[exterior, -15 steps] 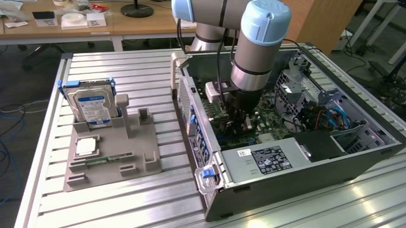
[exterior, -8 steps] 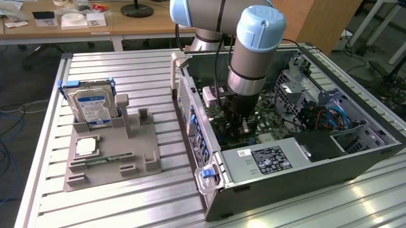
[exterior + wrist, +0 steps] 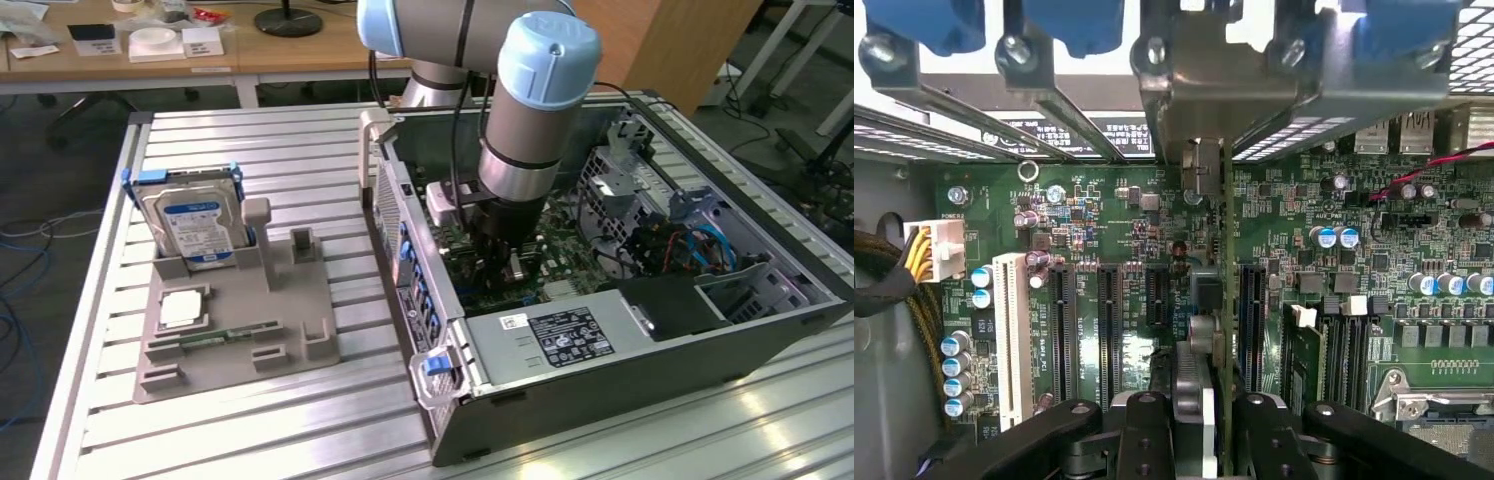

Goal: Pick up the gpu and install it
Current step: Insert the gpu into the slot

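Here the gripper (image 3: 1199, 395) is closed on the gpu (image 3: 1216, 250), its black fingers (image 3: 1144, 420) pinching the card's upper edge from both sides. In the wrist view the card is seen edge-on, standing upright on its long edge above the green motherboard (image 3: 1124, 240). Its long axis runs along the line of the black expansion slots (image 3: 1064, 330), and its silvery bracket end (image 3: 1199, 165) points toward the rear wall of the computer case (image 3: 801, 310), where the slot covers sit. The card hangs in line with the slot area between the black slots on one side and the memory sockets (image 3: 1344, 350) on the other; whether its lower edge is already seated in a slot cannot be told.

In the exterior view the arm (image 3: 527, 130) reaches straight down into the open case, which lies on its side on the slatted metal table (image 3: 240, 140), near the table's edge on the exterior view's right. The power supply (image 3: 574, 335) fills the case's near corner. Well apart, toward the exterior view's left, a grey parts holder (image 3: 227, 335) stands on the table, carrying an upright hard drive (image 3: 194, 225) at its far end and a slim green memory stick (image 3: 214, 337) lying flat nearer its front.
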You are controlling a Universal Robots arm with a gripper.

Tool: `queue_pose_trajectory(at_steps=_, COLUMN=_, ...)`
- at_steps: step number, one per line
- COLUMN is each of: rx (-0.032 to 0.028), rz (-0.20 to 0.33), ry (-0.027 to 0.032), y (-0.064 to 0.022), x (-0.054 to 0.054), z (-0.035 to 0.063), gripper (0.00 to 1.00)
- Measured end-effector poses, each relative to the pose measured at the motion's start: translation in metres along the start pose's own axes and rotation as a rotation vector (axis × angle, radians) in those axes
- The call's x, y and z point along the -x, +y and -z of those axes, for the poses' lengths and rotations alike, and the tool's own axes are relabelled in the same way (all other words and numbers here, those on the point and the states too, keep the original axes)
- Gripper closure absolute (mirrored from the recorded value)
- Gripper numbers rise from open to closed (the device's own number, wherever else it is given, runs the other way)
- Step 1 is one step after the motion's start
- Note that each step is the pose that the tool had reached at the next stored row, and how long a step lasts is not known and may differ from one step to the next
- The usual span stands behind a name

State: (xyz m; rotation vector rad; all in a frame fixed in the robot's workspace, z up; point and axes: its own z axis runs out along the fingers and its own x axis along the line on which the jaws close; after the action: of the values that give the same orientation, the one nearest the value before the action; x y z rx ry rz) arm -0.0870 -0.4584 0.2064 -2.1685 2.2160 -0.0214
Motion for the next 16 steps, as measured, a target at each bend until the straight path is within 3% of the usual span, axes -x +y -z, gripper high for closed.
queue_pose_trajectory(at_steps=1, rx=-0.0012, rz=0.0, ry=-0.0026, y=0.0, x=0.0, z=-0.0005, gripper=0.71)
queue_pose_trajectory(at_steps=6, rx=-0.0022, rz=0.0, ry=-0.0005, y=-0.0002, x=0.0, z=0.0056, gripper=0.65)
queue_pose_trajectory(at_steps=16, rx=-0.0078, rz=0.0, ry=-0.0005, y=-0.0018, x=0.001, z=0.0465, gripper=0.65)
